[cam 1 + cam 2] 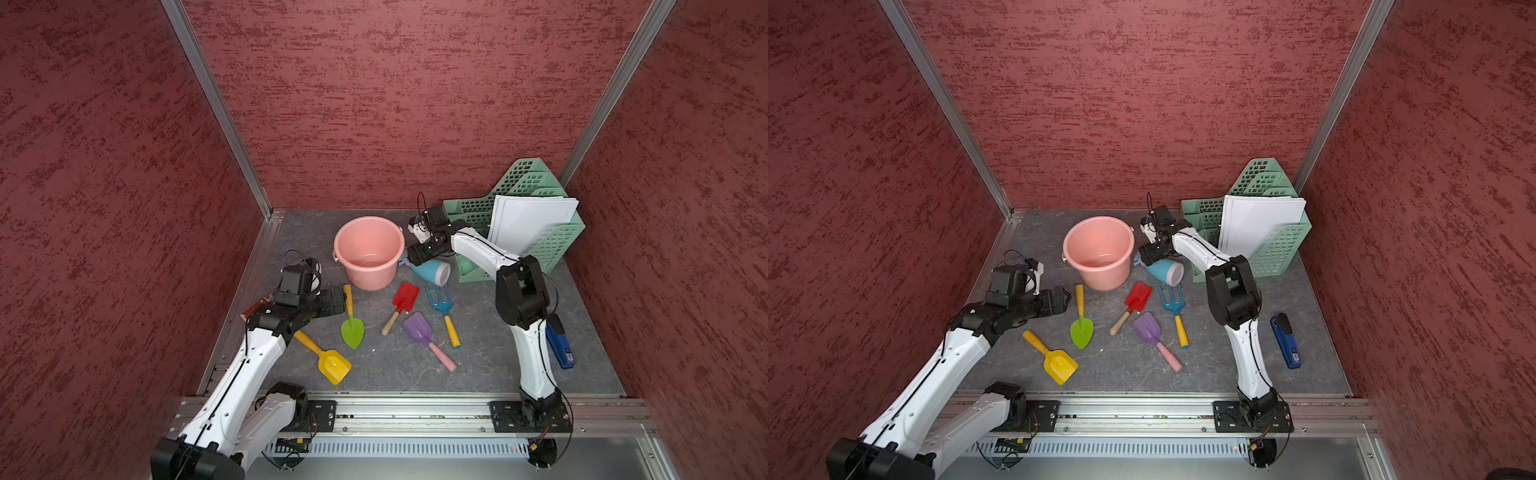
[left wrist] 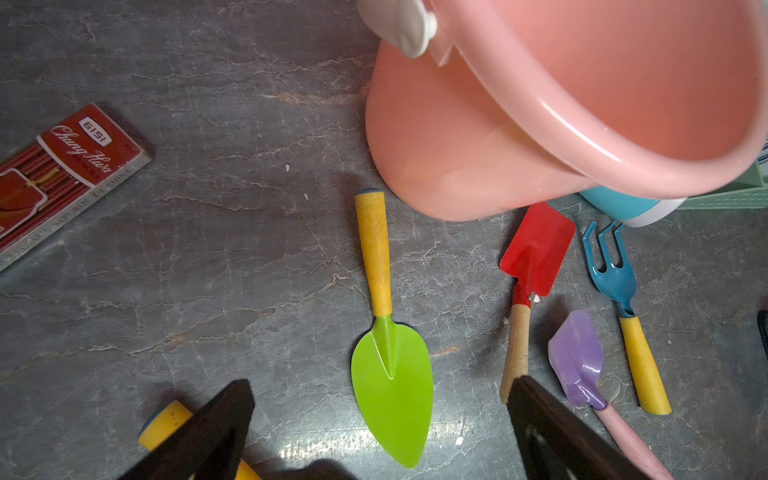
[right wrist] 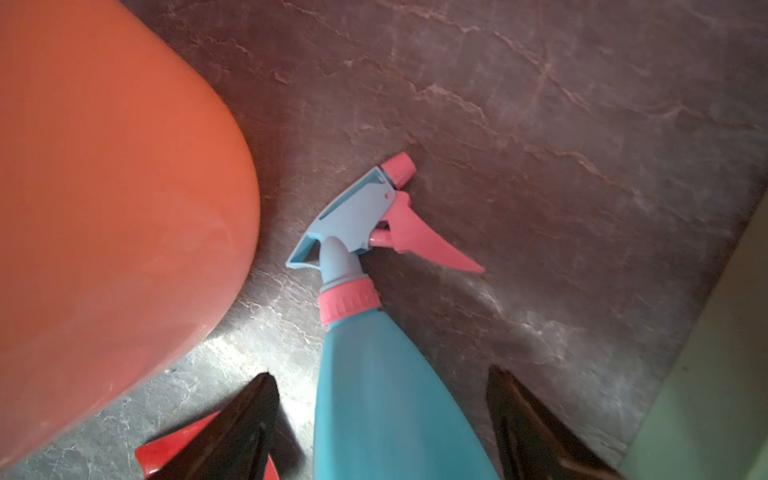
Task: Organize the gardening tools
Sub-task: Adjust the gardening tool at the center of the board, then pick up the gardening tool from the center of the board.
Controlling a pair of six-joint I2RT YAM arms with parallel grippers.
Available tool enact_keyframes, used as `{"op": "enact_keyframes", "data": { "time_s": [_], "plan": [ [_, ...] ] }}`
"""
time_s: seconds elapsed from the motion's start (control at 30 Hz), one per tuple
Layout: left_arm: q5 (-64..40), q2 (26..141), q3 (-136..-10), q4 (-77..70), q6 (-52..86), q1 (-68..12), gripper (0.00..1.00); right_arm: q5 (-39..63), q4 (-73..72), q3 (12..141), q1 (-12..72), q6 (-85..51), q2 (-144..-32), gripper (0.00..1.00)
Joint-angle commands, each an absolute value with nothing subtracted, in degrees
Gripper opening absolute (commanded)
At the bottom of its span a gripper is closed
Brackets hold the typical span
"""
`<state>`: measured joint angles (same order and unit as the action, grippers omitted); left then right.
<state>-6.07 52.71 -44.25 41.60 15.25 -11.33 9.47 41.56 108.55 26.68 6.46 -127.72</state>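
My right pincer (image 3: 380, 374) is spread wide, with one black finger on each side of the spray bottle (image 3: 374, 424), not pinching it. The bottle is smooth light-blue plastic, fat at the bottom and thin at the neck. It has a pink ring and a curved pink trigger (image 3: 424, 245). It lies on its side on the table (image 1: 399, 365), just beside the round pink bucket (image 1: 370, 276).

My left pincer (image 2: 382, 380) is spread wide too, above the green trowel (image 2: 395, 411), a shiny leaf shape with a yellow handle. Near it lie the red scoop (image 1: 405, 296), the blue fork (image 1: 439, 305) with three prongs, the purple scoop (image 1: 417, 328) and the yellow scoop (image 1: 333, 365). All lie flat on the grey, stone-looking top.
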Motion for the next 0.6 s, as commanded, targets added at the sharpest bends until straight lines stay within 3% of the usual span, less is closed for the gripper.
{"op": "enact_keyframes", "data": {
  "time_s": [0.0,0.57],
  "plan": [
    [-5.61,52.08,-44.07,41.84,15.73,-11.78,1.00,11.51,38.09,109.55,28.76,7.42,-127.87,0.84],
    [-5.53,52.19,-44.03,41.84,15.71,-11.83,1.00,-0.31,45.43,114.85,29.53,12.43,-136.87,0.77]
  ]
}}
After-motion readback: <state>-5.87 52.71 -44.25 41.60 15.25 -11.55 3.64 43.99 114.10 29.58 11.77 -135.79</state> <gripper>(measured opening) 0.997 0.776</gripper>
